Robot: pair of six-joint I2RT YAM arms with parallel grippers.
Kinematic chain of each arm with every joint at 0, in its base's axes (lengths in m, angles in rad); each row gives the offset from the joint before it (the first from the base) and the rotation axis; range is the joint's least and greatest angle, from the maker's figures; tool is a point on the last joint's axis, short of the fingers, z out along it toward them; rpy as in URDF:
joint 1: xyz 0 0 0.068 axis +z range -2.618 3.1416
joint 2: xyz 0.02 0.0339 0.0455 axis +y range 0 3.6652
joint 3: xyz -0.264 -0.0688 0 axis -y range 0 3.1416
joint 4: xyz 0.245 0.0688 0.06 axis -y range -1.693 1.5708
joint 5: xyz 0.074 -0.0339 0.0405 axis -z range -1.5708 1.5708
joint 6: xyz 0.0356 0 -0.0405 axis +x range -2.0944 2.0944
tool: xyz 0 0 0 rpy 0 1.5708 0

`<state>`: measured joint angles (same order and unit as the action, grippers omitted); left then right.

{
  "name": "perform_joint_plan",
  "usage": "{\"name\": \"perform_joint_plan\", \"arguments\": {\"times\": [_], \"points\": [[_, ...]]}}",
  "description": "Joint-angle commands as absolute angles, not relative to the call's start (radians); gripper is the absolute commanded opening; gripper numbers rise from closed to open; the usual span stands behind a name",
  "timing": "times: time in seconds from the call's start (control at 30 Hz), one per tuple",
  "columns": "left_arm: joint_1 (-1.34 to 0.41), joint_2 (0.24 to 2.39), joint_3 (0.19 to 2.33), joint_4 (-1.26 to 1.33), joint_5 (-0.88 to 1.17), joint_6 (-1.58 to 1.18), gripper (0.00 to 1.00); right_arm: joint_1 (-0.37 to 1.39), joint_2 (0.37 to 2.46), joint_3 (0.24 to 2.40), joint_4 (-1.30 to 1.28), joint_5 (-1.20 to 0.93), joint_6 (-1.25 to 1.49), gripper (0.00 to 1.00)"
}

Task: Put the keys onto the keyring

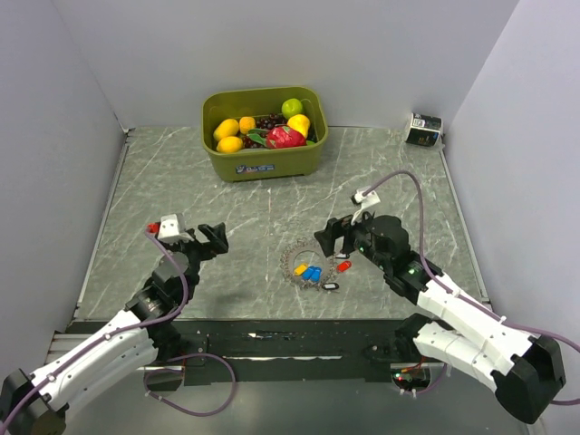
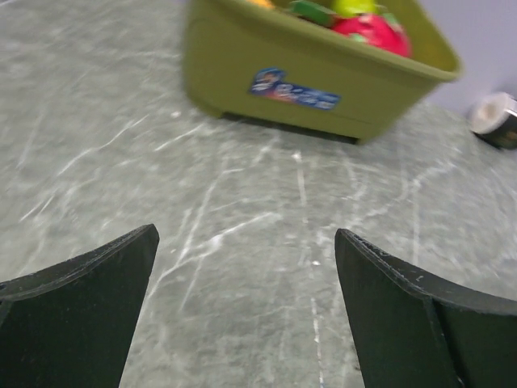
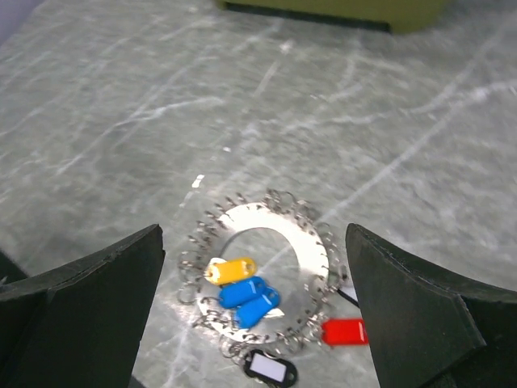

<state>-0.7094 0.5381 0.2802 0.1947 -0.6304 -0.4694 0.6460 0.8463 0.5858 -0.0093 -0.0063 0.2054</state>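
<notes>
**Keyring** (image 3: 266, 217) — flat pale ring fringed with small wire loops, lying near the middle of the grey marbled table (image 1: 163, 181), just ahead of the right gripper (image 1: 337, 237). Only the right wrist view gives its detail. From above it reads as a small glinting circle, and the left wrist view does not take it in.

**Keys** (image 3: 250, 297) — only the coloured heads show. One yellow and two blue lie across the near-left part of the ring. One red, and one black with a white face, lie just outside its near edge. Whether any is threaded on a loop cannot be told.

**Right gripper** — jaws wide apart, holding nothing. In its own view the keyring sits between the fingers.

**Left gripper** (image 1: 213, 237) — jaws likewise spread and empty, over bare table well left of the ring. Its camera faces the bin.

**Bin** (image 1: 263, 161) — olive green, at the far middle of the table, with a blue sticker (image 2: 295, 89) on the near wall. Its contents show whole only from above: fruit (image 1: 263, 130), namely yellow pieces, one green, one red and dark grapes. The left wrist view blurs the bin and crops its top; the right wrist view shows only a strip of its base.

**Small dark box** (image 1: 423, 130) — at the far right corner, label unreadable.
</notes>
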Motion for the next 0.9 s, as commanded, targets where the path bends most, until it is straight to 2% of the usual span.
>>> {"name": "perform_joint_plan", "arguments": {"times": [0.0, 0.17, 0.3, 0.47, 0.5, 0.53, 0.63, 0.87], "points": [[-0.693, 0.519, 0.276, 0.135, -0.764, -0.568, 0.96, 0.588, 0.842, 0.543, 0.035, 0.083, 0.284, 1.00], [-0.657, 0.557, 0.299, 0.120, -0.652, -0.542, 0.96, 0.477, 0.854, 0.505, 0.012, 0.087, 0.367, 1.00], [-0.600, 0.658, 0.354, 0.120, -0.432, -0.506, 0.96, 0.414, 0.842, 0.486, 0.015, 0.029, 0.380, 1.00], [-0.536, 0.796, 0.425, 0.106, -0.287, -0.492, 0.96, 0.381, 0.824, 0.475, 0.014, 0.005, 0.380, 1.00], [-0.516, 0.840, 0.451, 0.106, -0.243, -0.482, 0.96, 0.379, 0.825, 0.477, 0.009, 0.005, 0.374, 1.00], [-0.493, 0.865, 0.462, 0.113, -0.098, -0.477, 0.96, 0.379, 0.824, 0.479, 0.008, 0.005, 0.371, 1.00], [-0.425, 0.977, 0.512, 0.124, 0.027, -0.502, 0.96, 0.368, 0.834, 0.477, 0.006, 0.005, 0.371, 1.00], [-0.273, 1.193, 0.624, 0.104, 0.147, -0.561, 0.96, 0.348, 0.856, 0.494, -0.023, -0.020, 0.371, 1.00]]}}
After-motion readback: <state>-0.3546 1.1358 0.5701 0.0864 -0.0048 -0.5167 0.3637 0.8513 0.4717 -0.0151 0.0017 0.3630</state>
